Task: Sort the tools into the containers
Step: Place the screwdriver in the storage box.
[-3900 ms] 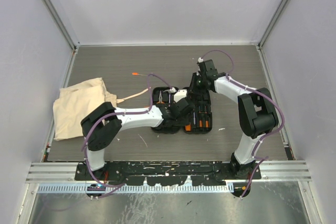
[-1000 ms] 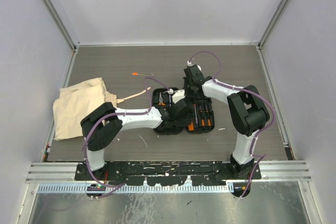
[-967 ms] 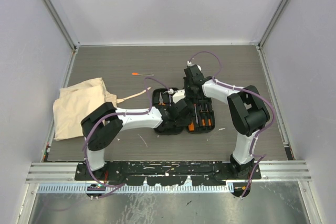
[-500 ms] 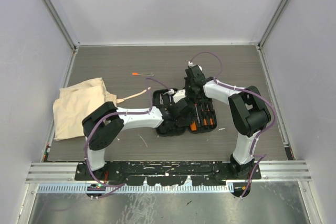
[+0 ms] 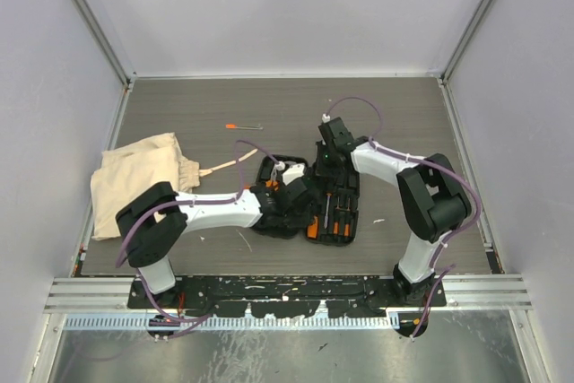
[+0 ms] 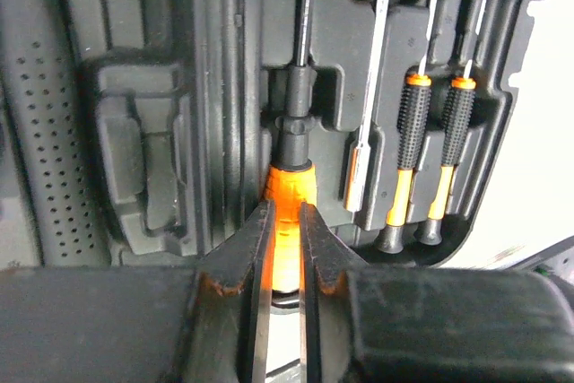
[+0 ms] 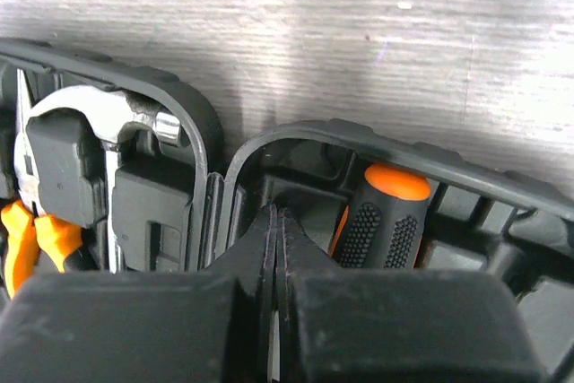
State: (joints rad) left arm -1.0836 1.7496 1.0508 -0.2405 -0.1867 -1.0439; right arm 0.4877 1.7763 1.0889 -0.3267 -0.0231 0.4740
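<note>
Left gripper (image 6: pixel 286 213) pinches screwdriver (image 6: pixel 292 145) handle — seated in tool case (image 6: pixel 134 141) slot.

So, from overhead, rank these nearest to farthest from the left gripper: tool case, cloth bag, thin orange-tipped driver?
1. Black tool case, right under the left gripper.
2. Thin orange-tipped driver, farther back, to the left.
3. Beige cloth bag, far left.
</note>
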